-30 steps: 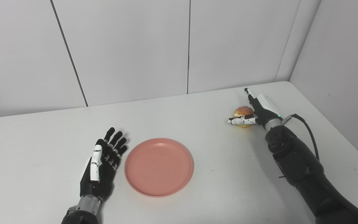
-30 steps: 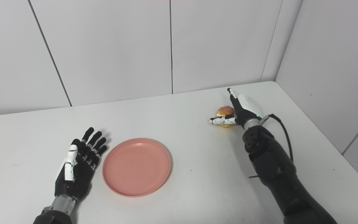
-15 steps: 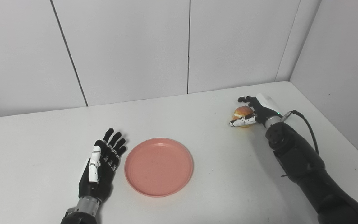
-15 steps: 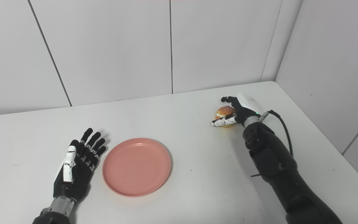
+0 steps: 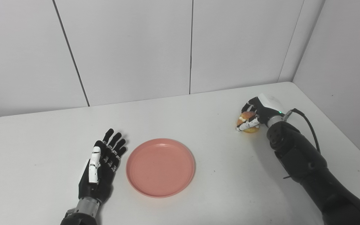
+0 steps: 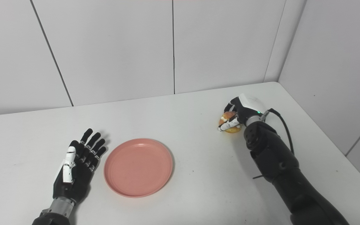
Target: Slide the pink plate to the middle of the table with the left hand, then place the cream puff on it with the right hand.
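The pink plate [image 5: 160, 167] lies flat on the white table [image 5: 42, 131], a little left of centre. My left hand [image 5: 100, 164] lies open and flat just left of the plate, fingers apart, holding nothing. The cream puff [image 5: 248, 122], golden-brown with a cream layer, sits at the far right of the table. My right hand [image 5: 259, 111] is closed around it, fingers curled over its top and thumb across its front, so most of it is hidden. The puff still seems to rest on the table.
White wall panels stand behind the table and on its right side. The table's right edge [image 5: 330, 122] runs close to my right arm. A black cable [image 5: 308, 125] loops off the right wrist.
My right hand's fingers have curled from pointing straight to closed over the cream puff, which has shifted slightly. My left hand has drawn back a little. The plate has not moved.
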Tool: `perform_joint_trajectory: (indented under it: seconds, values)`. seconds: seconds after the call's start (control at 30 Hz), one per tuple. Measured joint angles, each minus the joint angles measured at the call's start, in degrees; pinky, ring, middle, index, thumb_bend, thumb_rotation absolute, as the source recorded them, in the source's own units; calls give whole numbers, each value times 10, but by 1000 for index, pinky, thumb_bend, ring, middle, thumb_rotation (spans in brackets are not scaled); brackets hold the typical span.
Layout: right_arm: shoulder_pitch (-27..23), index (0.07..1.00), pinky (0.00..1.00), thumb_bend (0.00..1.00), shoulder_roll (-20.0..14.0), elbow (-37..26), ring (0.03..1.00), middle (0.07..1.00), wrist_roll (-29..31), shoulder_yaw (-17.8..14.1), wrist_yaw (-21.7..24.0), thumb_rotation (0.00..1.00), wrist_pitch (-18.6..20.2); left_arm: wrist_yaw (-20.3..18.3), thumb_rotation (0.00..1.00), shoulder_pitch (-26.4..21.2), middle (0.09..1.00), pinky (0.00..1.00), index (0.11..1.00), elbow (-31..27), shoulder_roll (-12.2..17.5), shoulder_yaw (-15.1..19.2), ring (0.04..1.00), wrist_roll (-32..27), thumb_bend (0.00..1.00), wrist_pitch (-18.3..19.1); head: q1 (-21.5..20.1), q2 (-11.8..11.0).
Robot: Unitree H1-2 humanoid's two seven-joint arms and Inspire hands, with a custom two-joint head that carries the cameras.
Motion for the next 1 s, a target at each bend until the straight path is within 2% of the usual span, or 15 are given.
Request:
perform_joint_trajectory:
  seconds: [0.27, 0.4, 0.47, 0.57, 0.63, 0.8, 0.93, 1.0]
  values:
    - [7, 528, 345, 523, -8, -32, 428, 442, -1, 5, 15, 0, 25, 0, 1000, 0, 963, 978, 960, -2, 0, -1, 955, 0, 394, 0, 5, 2]
    - [16, 532, 300, 520, -11, -57, 381, 418, -1, 4, 24, 0, 32, 0, 1000, 1, 965, 977, 961, -3, 0, -1, 957, 1, 406, 0, 8, 4]
    - [20, 530, 313, 521, -12, -72, 402, 427, 0, 3, 27, 0, 33, 0, 1000, 1, 966, 975, 960, -3, 0, -1, 958, 2, 411, 0, 11, 5]
    - [22, 521, 326, 524, -17, -100, 424, 442, 0, 3, 37, 0, 35, 0, 1000, 1, 962, 972, 956, -4, 0, -1, 954, 2, 413, 0, 12, 5]
    - [22, 525, 289, 522, -20, -118, 375, 418, -2, 1, 37, 0, 36, 1, 1000, 1, 963, 977, 957, -4, -1, -2, 955, 3, 412, 0, 13, 5]
    - [25, 523, 247, 520, -26, -177, 330, 400, -22, 1, 40, 0, 38, 1, 1000, 2, 964, 974, 964, -4, -3, -2, 957, 3, 410, 0, 18, 4]
    - [26, 528, 307, 521, -25, -227, 397, 419, -29, 1, 58, 0, 46, 1, 1000, 2, 969, 977, 969, -4, -3, -4, 961, 6, 420, 0, 25, 5]
    - [26, 526, 295, 520, -23, -255, 382, 409, -34, 2, 70, 0, 58, 2, 1000, 1, 970, 977, 970, -4, -3, -5, 962, 7, 431, 0, 30, 6]
